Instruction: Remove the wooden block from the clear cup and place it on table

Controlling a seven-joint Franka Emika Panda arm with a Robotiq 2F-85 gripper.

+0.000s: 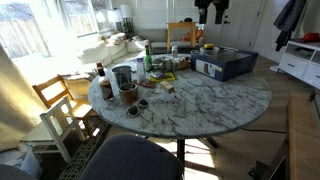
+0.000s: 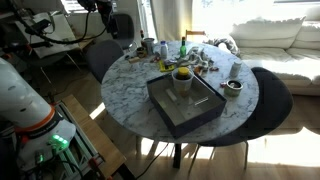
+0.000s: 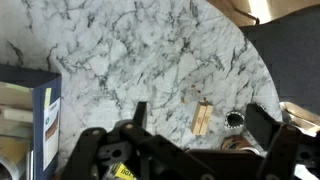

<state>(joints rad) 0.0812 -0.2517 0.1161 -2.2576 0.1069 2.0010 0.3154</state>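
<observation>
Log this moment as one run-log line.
wooden block: lying on the table, not gripped | gripper: open, high and off to the side of the block | task: placement looks done

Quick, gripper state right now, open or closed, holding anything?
Gripper: open, holding nothing; the wooden block lies on the table.

A dark blue rectangular box [image 1: 222, 65] sits on the round white-and-grey marble-look table [image 1: 200, 110], near its edge. In an exterior view a cluster of bottles and cups [image 1: 135, 78] stands left of the box. In the wrist view the small light-brown wooden block [image 3: 202, 118] lies on the table, right of the box, well apart.
</observation>
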